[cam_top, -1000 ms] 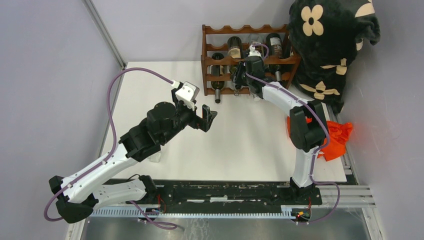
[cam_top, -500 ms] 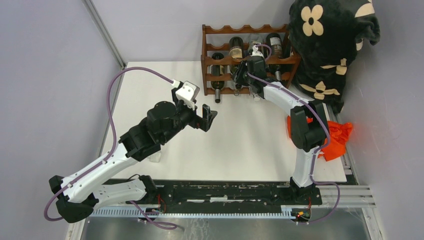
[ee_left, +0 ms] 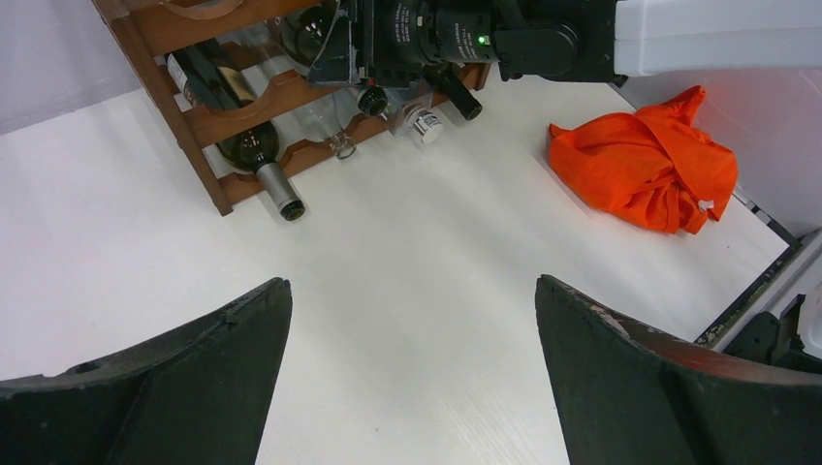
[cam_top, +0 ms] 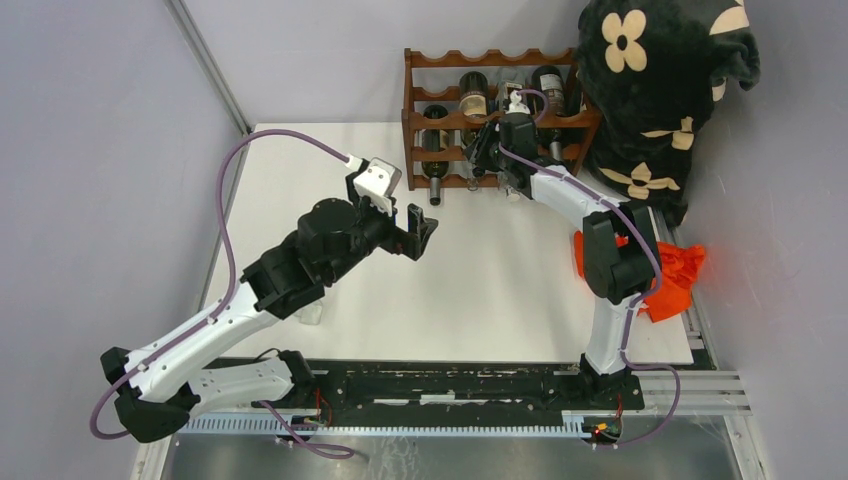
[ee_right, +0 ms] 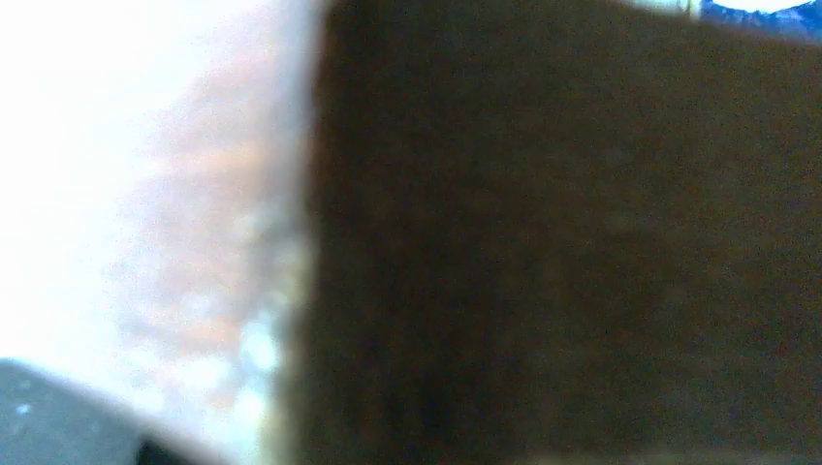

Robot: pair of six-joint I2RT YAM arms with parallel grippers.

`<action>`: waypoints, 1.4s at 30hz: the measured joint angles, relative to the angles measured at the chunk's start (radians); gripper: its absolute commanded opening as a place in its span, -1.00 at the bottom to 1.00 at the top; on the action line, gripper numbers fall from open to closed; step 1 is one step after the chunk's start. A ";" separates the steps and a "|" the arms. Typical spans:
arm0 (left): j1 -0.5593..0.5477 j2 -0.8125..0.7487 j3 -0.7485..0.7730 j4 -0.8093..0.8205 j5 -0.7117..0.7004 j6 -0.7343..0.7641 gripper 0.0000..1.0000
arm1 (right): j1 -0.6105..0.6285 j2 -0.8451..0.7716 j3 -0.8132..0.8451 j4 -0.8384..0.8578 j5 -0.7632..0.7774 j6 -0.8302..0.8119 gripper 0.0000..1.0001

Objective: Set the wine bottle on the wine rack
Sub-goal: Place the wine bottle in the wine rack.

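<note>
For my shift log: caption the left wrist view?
Open left claw above white table, facing wine rack where right arm reaches among bottles; orange cloth nearby.

Wine rack [cam_top: 490, 58] polished reddish wood; bottles [ee_left: 254, 147] glossy glass; table [ee_left: 388, 281] matt white; orange cloth [ee_left: 645, 165] crumpled.

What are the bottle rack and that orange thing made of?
The wine rack looks like wood with a reddish-brown stain and slight sheen, judging by its solid scalloped rails. The orange thing seems to be soft matte fabric: it lies crumpled in folds.
</note>
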 measured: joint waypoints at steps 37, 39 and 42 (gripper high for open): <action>0.000 0.037 0.009 0.000 0.006 -0.001 1.00 | 0.003 -0.008 -0.005 0.013 0.025 -0.014 -0.52; 0.000 0.037 0.009 0.000 0.006 -0.001 1.00 | 0.003 -0.010 -0.003 0.012 0.026 -0.013 -0.51; 0.000 0.037 0.009 0.000 0.006 -0.001 1.00 | 0.003 -0.011 0.004 0.008 0.027 -0.012 -0.51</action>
